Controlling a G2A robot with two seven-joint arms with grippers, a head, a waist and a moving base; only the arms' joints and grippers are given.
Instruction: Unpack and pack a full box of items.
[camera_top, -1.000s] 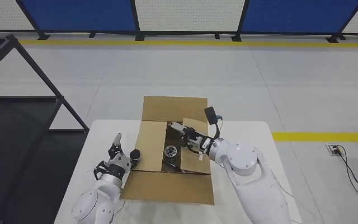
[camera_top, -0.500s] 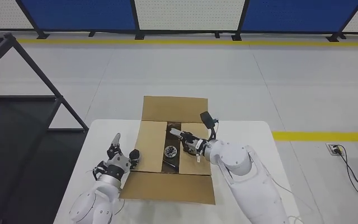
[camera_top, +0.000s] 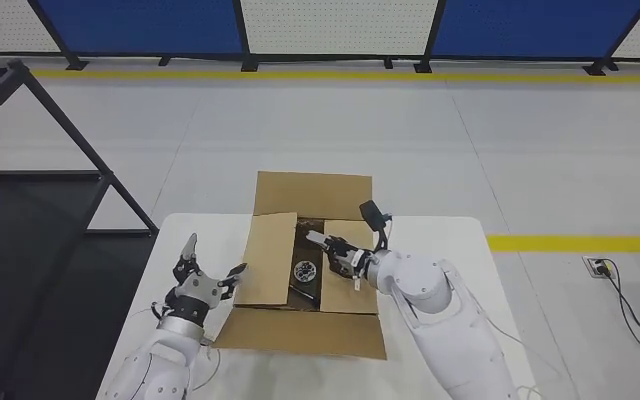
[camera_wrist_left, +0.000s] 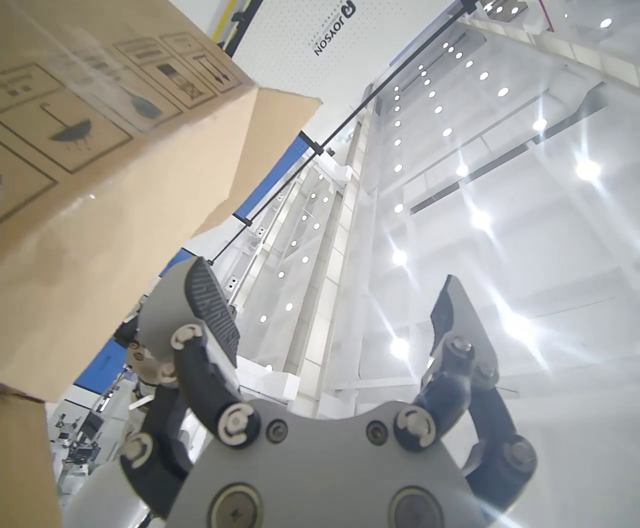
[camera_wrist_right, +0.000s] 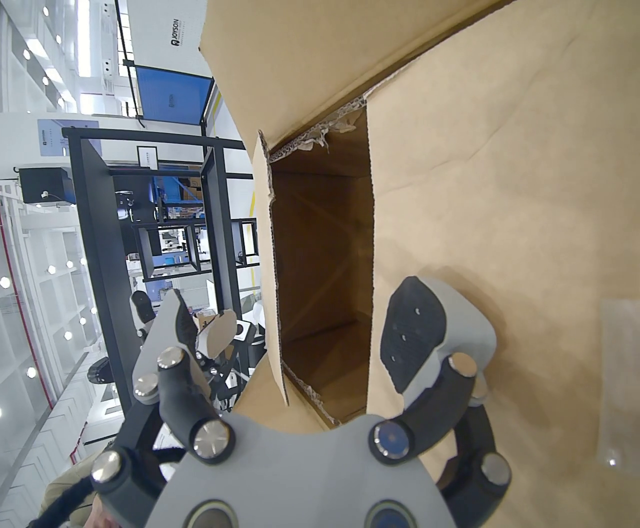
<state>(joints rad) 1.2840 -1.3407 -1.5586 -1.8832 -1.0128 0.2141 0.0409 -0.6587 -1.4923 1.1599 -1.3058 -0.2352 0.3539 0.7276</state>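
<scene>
A brown cardboard box stands in the middle of the white table with its front and back flaps folded outward and its left and right flaps partly folded in over the top. Inside it lie a round black-and-white item and some dark items. My right gripper is open at the inner edge of the right flap; in the right wrist view the gripper straddles a cardboard edge above the box's inside. My left gripper is open and holds nothing, just outside the left flap. In the left wrist view the gripper points upward beside the box.
The front flap lies flat toward the table's near edge. A black metal frame stands off the table's left side. Bare tabletop shows on both sides of the box.
My left gripper has drawn back from the left flap toward the table's left side. The right gripper has shifted slightly toward the box's opening.
</scene>
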